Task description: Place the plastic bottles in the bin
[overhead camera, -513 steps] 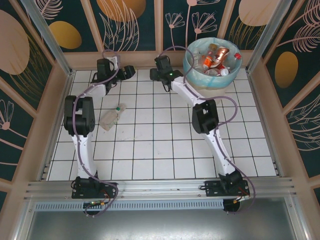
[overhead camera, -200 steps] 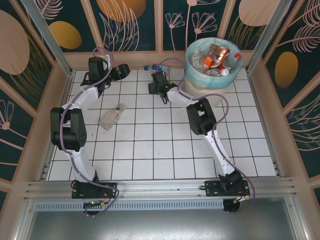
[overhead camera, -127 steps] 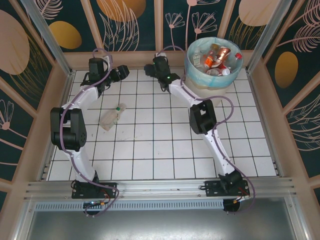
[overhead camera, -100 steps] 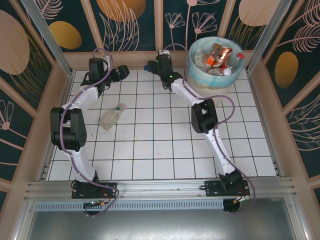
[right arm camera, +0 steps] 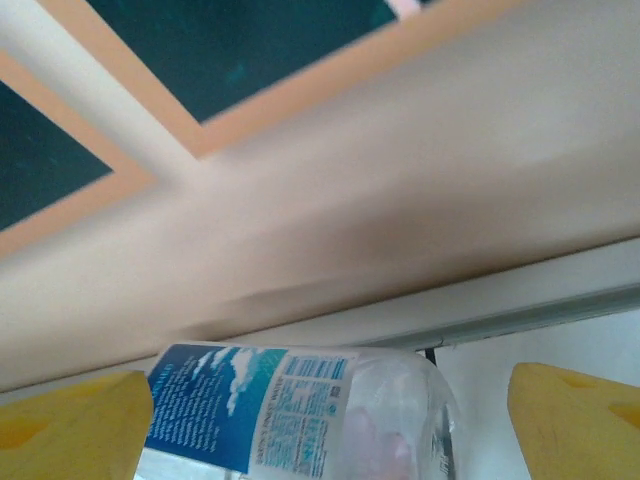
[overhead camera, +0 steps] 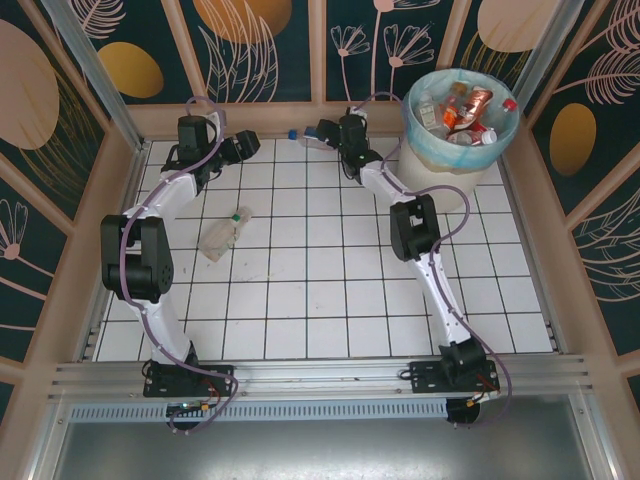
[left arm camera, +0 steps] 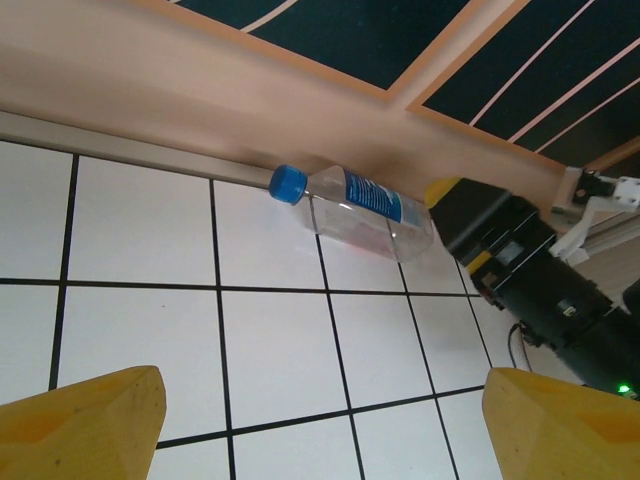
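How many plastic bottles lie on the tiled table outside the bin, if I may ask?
2: a blue-capped bottle against the back wall, and a crushed bottle left of centre. The arms might hide more.

No txt legible. Blue label on clear bottle has white print, too blurred to read. Labels on bottles in bin too small to make out; no brand or nos. readable.

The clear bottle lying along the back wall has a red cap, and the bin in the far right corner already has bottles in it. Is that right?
Not quite: the left wrist view shows a blue cap, not red. The bottle does lie along the back wall, and the bin in the far right corner has bottles in it.
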{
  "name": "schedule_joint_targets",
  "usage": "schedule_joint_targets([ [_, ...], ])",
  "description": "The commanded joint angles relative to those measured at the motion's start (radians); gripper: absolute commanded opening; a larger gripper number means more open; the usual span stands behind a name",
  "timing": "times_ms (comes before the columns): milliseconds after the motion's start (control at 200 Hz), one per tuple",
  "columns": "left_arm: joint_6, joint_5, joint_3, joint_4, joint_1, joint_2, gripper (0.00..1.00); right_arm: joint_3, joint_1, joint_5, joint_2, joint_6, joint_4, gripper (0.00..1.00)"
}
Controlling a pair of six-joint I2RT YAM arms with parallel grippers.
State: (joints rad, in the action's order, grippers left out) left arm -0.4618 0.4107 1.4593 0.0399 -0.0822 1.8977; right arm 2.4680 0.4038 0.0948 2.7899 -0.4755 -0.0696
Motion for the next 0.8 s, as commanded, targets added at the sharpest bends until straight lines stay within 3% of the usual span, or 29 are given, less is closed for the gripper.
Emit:
schedule_joint_targets([
  [0, -0.004, 0.014, -0.013, -0.017, -0.002, -0.027, 0.83, 0.025, -0.019, -0.114, 0.035, -0.048, -0.093, 0.92],
  [150, 0.013, 0.008, -0.013, -0.037, -0.002, -0.029, 0.83, 0.017, -0.021, -0.253, 0.043, -0.021, -0.123, 0.91],
  [275, 0.015, 0.007, -0.011, -0.039, -0.002, -0.031, 0.83, -0.046, 0.012, -0.322, -0.007, 0.09, -0.105, 0.89],
  [415, 0.023, -0.006, -0.011, -0.049, -0.002, -0.039, 0.83, -0.282, 0.06, -0.338, -0.144, 0.209, -0.174, 0.83],
  [571, 0.035, -0.059, -0.028, -0.064, -0.002, -0.053, 0.83, -0.636, 0.116, -0.47, -0.346, 0.355, -0.38, 0.75],
  [686, 0.032, -0.075, -0.025, -0.074, -0.002, -0.048, 0.83, -0.826, 0.138, -0.389, -0.463, 0.386, -0.53, 0.73],
  [796, 0.021, -0.074, -0.02, -0.075, -0.002, -0.047, 0.83, -0.809, 0.138, -0.211, -0.484, 0.353, -0.486, 0.72],
])
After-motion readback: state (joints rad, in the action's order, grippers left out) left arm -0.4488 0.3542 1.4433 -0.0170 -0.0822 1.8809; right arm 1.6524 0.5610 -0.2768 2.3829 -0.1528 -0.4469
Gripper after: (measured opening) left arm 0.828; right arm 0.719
